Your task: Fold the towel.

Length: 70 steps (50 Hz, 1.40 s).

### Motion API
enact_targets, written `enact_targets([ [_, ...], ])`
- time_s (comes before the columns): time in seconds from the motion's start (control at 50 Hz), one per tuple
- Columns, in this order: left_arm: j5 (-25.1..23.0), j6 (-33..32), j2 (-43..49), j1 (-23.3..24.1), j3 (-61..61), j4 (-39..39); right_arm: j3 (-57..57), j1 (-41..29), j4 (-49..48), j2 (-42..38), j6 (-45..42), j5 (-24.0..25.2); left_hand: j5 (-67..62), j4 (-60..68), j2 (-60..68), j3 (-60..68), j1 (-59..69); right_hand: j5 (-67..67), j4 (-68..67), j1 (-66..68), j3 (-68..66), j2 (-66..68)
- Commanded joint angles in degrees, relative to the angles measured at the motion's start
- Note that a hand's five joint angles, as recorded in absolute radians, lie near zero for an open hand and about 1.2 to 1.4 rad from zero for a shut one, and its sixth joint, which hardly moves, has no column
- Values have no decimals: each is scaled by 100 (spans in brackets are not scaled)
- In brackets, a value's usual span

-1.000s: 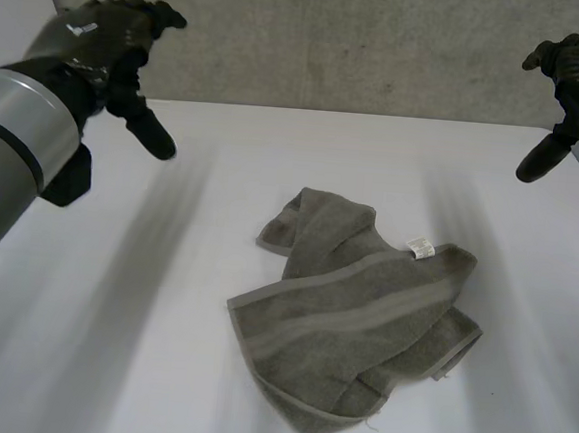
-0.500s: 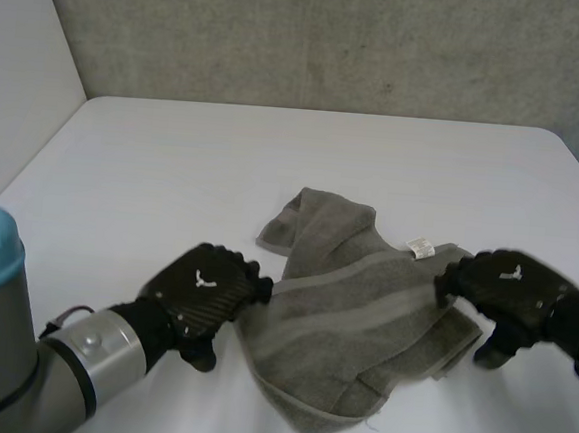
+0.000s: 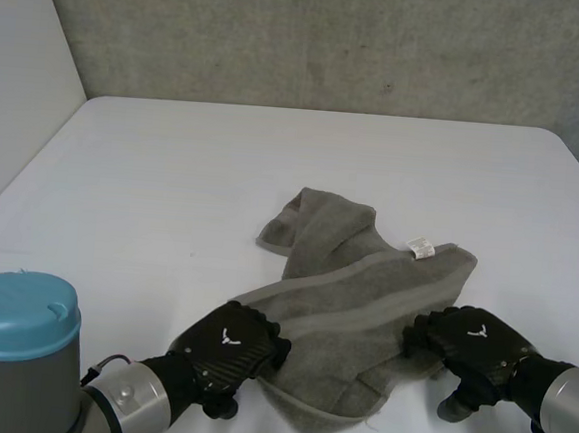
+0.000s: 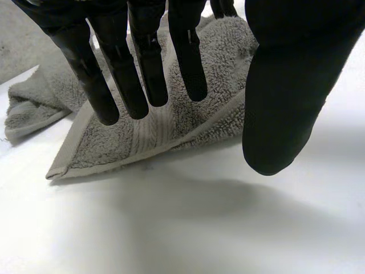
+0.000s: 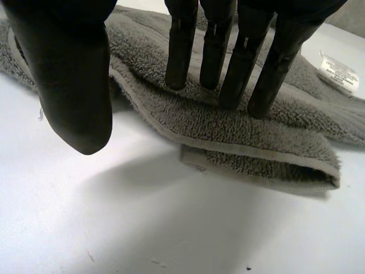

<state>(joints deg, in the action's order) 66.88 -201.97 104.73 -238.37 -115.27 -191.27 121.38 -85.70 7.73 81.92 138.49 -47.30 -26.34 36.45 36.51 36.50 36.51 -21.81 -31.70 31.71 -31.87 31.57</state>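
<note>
Left hand (image 3: 227, 344) sits at the near left corner of the towel (image 3: 364, 293), fingers straight and thumb held well apart (nothing gripped). Right hand (image 3: 470, 343) has straight fingers on the towel's right edge, thumb likewise apart. The crumpled grey towel lies mid-way across the white counter (image 3: 173, 167), its label (image 3: 421, 249) up.

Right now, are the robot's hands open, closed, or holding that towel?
Left hand: open, fingers straight over a corner of the towel, holding nothing.
Right hand: open, fingers straight at the towel's edge, holding nothing.
</note>
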Motion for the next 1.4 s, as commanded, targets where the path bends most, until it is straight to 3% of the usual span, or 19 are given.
enact_targets([
  [0.02,0,0,91,98,14,-147,43,1,-201,-194,20,1,-550,539,533,534,533,70,59,-60,76,-46],
  [0.18,36,-9,311,221,40,-578,-36,-201,-421,-484,64,-69,-550,539,533,534,533,36,25,-26,42,-12],
  [0.3,44,-9,513,291,110,-640,-167,-526,-886,-599,432,-446,-550,539,533,534,533,3,-8,7,8,21],
  [0.56,80,0,742,335,339,-745,-352,-1063,-1195,-862,732,-719,-1441,1431,1425,1425,1424,-267,-278,276,-261,291],
  [0.72,97,35,821,335,462,-1026,-449,-1309,-1467,-897,1040,-913,-2989,2978,2972,2973,2972,-1293,-1304,1302,-1287,1317],
  [0.76,106,35,873,344,532,-1123,-510,-1353,-1511,-915,1119,-965,-4211,4200,4194,4195,4194,-2096,-2107,2106,-2090,2120],
  [0.82,132,35,900,344,567,-1176,-554,-1370,-1511,-924,1137,-974,-4366,4355,4349,4350,4349,-2722,-2734,2732,-2717,2746],
  [0.9,272,44,970,344,734,-1264,-756,-1379,-1511,-959,1338,-983,-4366,4355,4349,4350,4349,-4667,-4678,4677,-4661,4691],
  [1.04,413,53,935,335,910,-1264,-1152,-1432,-1502,-977,1585,-1027,-4366,4355,4349,4350,4349,-4819,-4830,4829,-4813,4843],
  [1.16,827,88,452,247,1516,-1237,-2277,-1511,-1441,-757,1963,-1581,-4366,4355,4349,4350,4349,-4819,-4830,4829,-4813,4843],
  [1.28,1644,176,311,80,3178,-1378,-3991,-1933,-1792,-511,1831,-2143,-4366,4355,4349,4350,4349,-4819,-4830,4829,-4813,4843],
  [1.32,2169,386,355,19,4209,-1509,-4796,-2081,-2579,-493,1813,-2327,-4366,4355,4349,4350,4349,-4819,-4830,4829,-4813,4843],
  [1.4,2672,756,416,-8,5111,-1747,-5485,-2284,-3357,-528,1884,-2574,-4366,4355,4349,4350,4349,-4819,-4830,4829,-4813,4843],
])
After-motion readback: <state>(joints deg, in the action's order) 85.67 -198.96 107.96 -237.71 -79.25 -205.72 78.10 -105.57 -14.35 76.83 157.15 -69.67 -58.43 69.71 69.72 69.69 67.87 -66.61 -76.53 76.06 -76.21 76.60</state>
